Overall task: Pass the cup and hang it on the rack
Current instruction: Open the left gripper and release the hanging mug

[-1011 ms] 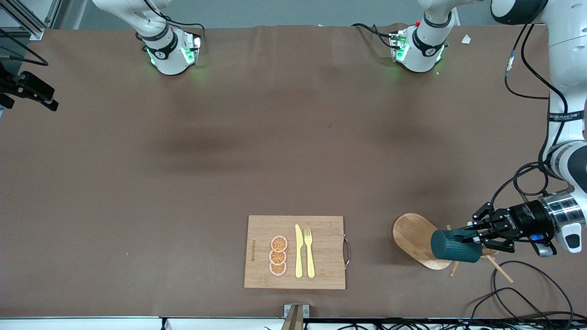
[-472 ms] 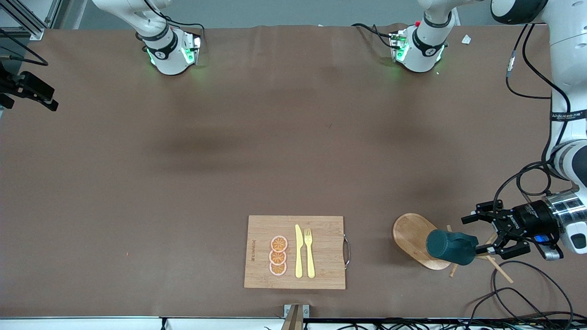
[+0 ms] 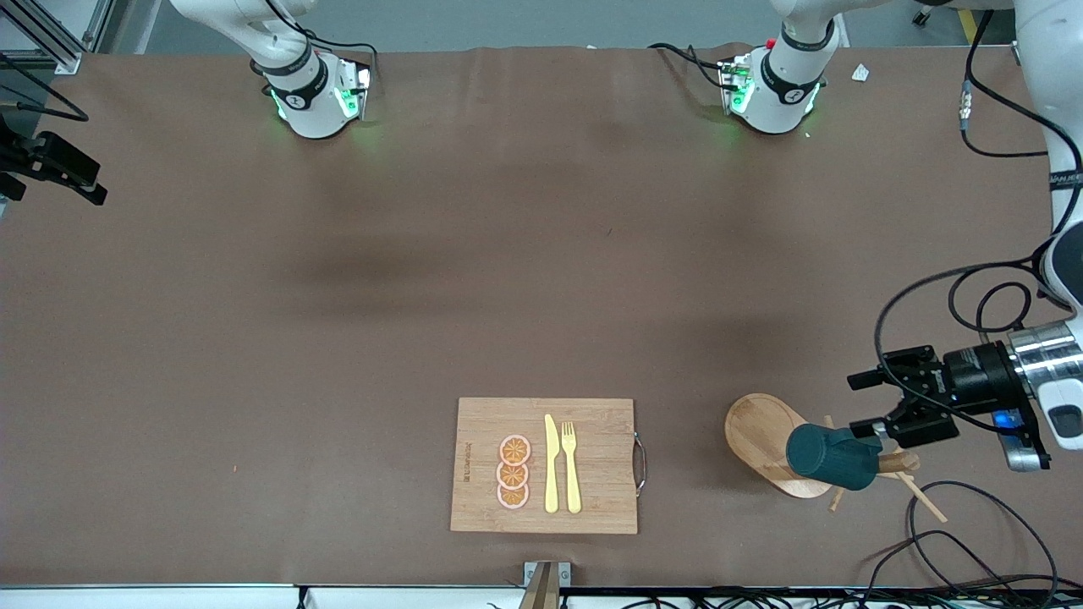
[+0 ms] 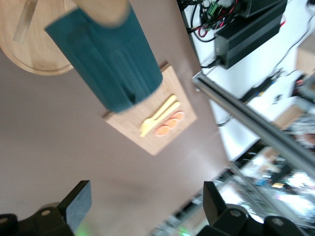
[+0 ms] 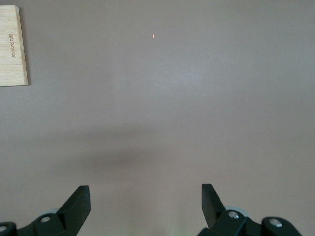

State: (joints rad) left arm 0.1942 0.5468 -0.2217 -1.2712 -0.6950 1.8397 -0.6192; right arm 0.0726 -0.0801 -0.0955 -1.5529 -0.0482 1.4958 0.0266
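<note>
The cutting board (image 3: 543, 465) lies on the table (image 3: 423, 296) closest to the front camera. On it are a yellow knife (image 3: 551, 463), a yellow fork (image 3: 571, 465) and three orange slices (image 3: 514, 472).

Beside the board, toward the left arm's end of the table, stands the rack (image 3: 770, 444). The cup (image 3: 833, 457) hangs on it. It is tipped on its side and sits up off the table, over the rack's oval base. In the left wrist view the cup (image 4: 106, 61) hangs by itself, with a bit of the wooden rack at its top end, and nothing grips it.

The left gripper (image 3: 876, 402) is in the air just beside the cup, over the table by the rack. Its fingers (image 4: 78, 201) are spread wide apart and hold nothing.

So the big job looks done: the cup is on the rack and the fingers are off it. What is left, I think, is only for the left arm to pull away without bumping the cup.

The right gripper (image 5: 142, 206) waits over bare table. Its fingers are wide apart too and hold nothing.
</note>
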